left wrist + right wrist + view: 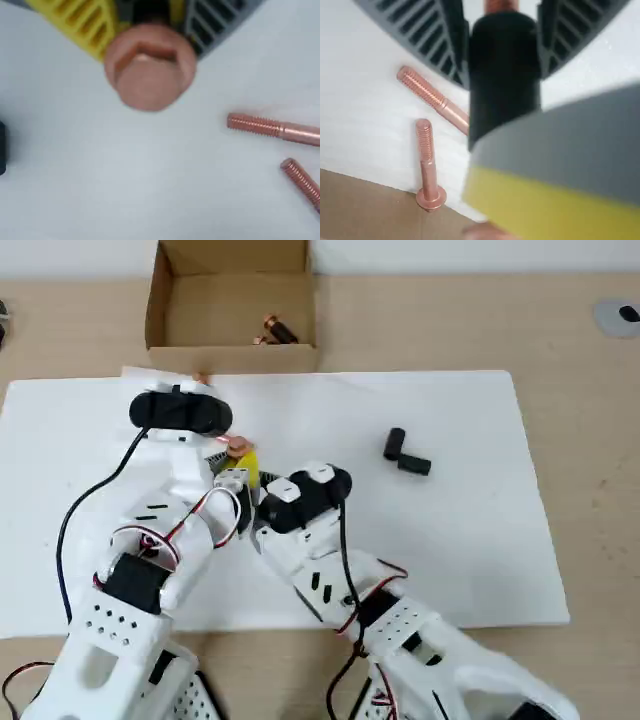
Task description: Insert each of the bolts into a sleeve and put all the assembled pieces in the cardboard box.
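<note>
**A:** Nearest entries?

**B:** Left gripper (240, 456), closed on a bolt (150, 72). Right gripper (502, 65), closed on a black sleeve (504, 75); copper is seen at one of the sleeve's ends.

**A:** Beyond?

**B:** Two loose bolts (427, 160) (432, 97), laid on the white sheet (450, 540). Two spare sleeves (396, 443) (414, 465), set touching, well to the right. Farthest, the cardboard box (160, 300), with assembled pieces (275, 330) lodged inside.

No text, label, number or sign could be read anywhere: none on the box (220, 310), the bolt (150, 70), the sleeve (504, 65) or the surface (450, 540).
</note>
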`<control>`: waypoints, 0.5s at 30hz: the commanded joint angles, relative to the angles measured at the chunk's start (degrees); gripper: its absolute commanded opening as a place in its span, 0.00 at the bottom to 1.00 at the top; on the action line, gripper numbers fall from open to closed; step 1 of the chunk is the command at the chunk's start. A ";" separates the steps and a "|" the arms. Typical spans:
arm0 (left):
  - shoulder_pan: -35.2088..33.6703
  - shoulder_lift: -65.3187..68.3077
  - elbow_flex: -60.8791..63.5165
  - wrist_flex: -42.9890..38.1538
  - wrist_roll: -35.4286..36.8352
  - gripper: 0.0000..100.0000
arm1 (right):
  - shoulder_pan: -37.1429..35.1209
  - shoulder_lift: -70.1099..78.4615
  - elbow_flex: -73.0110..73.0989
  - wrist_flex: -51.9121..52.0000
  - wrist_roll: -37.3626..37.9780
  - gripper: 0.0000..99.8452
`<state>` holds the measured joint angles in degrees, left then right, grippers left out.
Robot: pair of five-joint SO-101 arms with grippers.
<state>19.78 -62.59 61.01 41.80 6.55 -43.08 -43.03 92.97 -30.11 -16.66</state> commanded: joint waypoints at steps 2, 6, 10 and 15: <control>2.02 -0.66 -2.73 4.13 0.53 0.08 | 0.13 -1.45 -0.48 -0.18 0.97 0.01; 1.93 -0.66 -2.73 4.48 0.44 0.10 | 0.13 -1.45 -0.40 -0.26 1.32 0.01; 2.02 -0.66 -2.64 4.66 0.35 0.12 | 0.13 -1.45 -0.40 -0.26 1.32 0.01; 1.58 -0.75 -5.36 8.26 0.62 0.15 | 0.13 -1.45 -0.40 -0.26 1.41 0.01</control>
<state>20.75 -62.68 59.87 48.57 6.90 -42.46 -42.95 92.97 -30.02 -16.13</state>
